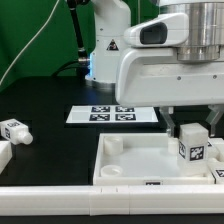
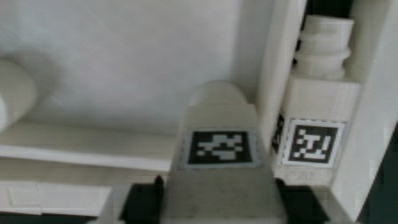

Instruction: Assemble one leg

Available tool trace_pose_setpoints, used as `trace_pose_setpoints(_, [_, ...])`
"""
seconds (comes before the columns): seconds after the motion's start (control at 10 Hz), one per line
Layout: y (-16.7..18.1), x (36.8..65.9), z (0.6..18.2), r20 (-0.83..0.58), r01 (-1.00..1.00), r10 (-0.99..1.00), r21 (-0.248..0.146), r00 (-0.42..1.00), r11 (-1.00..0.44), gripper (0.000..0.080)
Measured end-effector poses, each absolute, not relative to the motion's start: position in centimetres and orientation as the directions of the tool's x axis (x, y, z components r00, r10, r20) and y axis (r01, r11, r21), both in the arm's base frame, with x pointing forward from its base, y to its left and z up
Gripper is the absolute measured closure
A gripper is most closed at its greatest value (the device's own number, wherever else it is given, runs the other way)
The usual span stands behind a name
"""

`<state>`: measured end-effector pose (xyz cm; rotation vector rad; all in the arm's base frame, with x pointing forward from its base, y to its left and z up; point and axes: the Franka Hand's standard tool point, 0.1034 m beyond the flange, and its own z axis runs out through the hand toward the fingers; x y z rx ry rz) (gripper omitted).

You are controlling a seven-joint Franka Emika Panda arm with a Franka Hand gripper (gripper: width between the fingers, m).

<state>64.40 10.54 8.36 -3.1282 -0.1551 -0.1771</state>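
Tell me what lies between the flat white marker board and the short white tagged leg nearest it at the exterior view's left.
Nothing: the exterior view shows only bare black table between the marker board and that leg.

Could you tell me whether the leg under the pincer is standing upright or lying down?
Upright: in the exterior view the leg is held on end above the square panel, in the pincer.

Gripper (image 1: 190,128) holds leg (image 1: 192,146) upright over panel (image 1: 125,160)
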Motion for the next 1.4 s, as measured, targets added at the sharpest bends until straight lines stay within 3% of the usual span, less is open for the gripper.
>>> trace_pose_setpoints(0.3, [10.6, 64.4, 8.4, 0.112, -0.001, -0.002, -0.012, 0.994, -1.0, 0.0517])
trace_pose_setpoints(0.7, [11.3, 63.8, 8.2, 0.092, -0.415, -0.418, -0.055, 0.904, -0.908, 0.0517])
trace_pose_setpoints(1.0, [11.5, 63.7, 8.2, 0.058, -0.685, -0.691, -0.094, 0.72, -0.722, 0.0517])
trace_pose_setpoints(1.2, [11.9, 63.7, 8.1, 0.027, -0.855, -0.861, -0.104, 0.508, -0.508, 0.0517])
trace_pose_setpoints(1.4, [11.9, 63.8, 8.2, 0.013, -0.9, -0.906, -0.108, 0.424, -0.423, 0.0516])
